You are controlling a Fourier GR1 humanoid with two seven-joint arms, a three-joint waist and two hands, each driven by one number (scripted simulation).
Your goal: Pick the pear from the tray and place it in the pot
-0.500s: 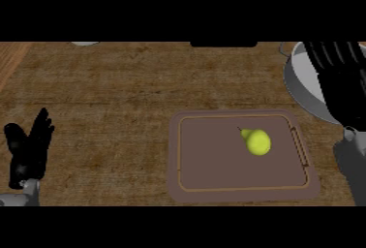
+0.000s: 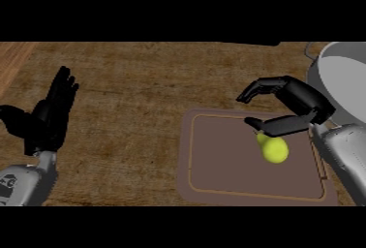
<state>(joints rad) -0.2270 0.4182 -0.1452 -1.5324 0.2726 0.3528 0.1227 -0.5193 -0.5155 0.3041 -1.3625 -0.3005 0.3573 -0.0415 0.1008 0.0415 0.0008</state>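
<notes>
A yellow-green pear [image 2: 274, 149] lies on the brown tray [image 2: 214, 174], toward its right side. My right hand [image 2: 297, 109] hovers just above the pear's upper end, its fingers curved and spread, and the thumb covers the pear's tip. Nothing is held between its fingers. The grey pot [image 2: 342, 77] stands at the right edge, behind that hand and partly cut off by the view. My left hand [image 2: 49, 116] rests open at the left with its fingers up, far from the tray.
The wooden counter [image 2: 143, 87] stretches between the left hand and the tray. A lighter plank strip [image 2: 10, 63] runs at the far left edge.
The right hand has come down from the pot's edge toward the tray and now hangs over the pear. The view has shifted, so the tray sits lower and further right.
</notes>
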